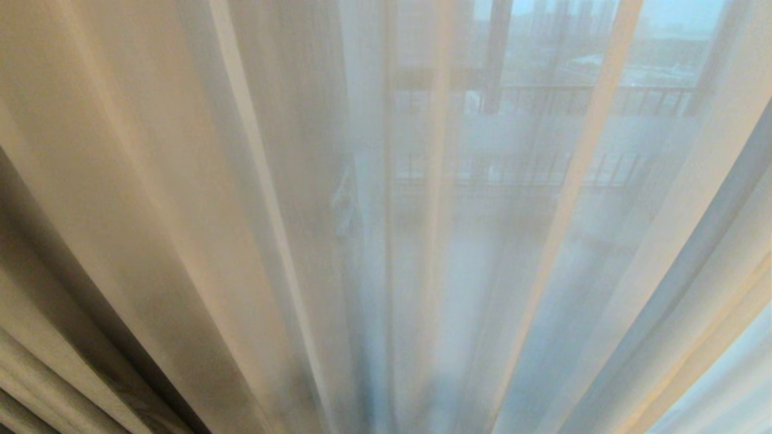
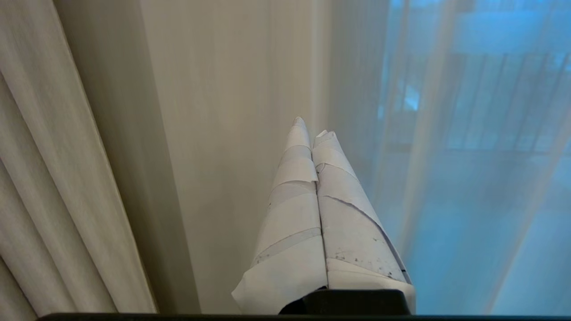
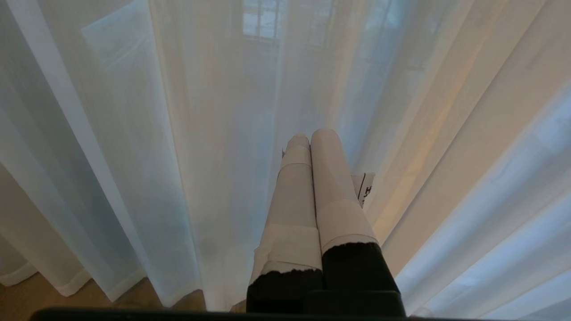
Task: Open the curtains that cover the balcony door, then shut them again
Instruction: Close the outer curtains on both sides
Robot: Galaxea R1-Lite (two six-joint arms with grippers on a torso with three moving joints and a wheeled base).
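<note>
The curtains hang drawn across everything ahead of me. The heavy cream layer [image 1: 90, 199] falls in pleats on the left, and the thin sheer layer [image 1: 573, 253] covers the middle and right. The balcony door [image 1: 313, 181] shows only as a dim dark upright through the sheer. Neither arm appears in the head view. My left gripper [image 2: 312, 127] is shut with nothing between its white-taped fingers, and it points at the line where the cream layer [image 2: 232, 111] meets the sheer [image 2: 446, 178]. The right gripper [image 3: 312, 136] is shut and empty, facing the sheer folds [image 3: 200, 156].
Thin railing bars [image 1: 603, 99] and distant buildings show through the sheer beyond the glass. A strip of wooden floor [image 3: 26, 298] lies below the sheer's hem in the right wrist view. More cream pleats [image 2: 44, 200] hang beside the left gripper.
</note>
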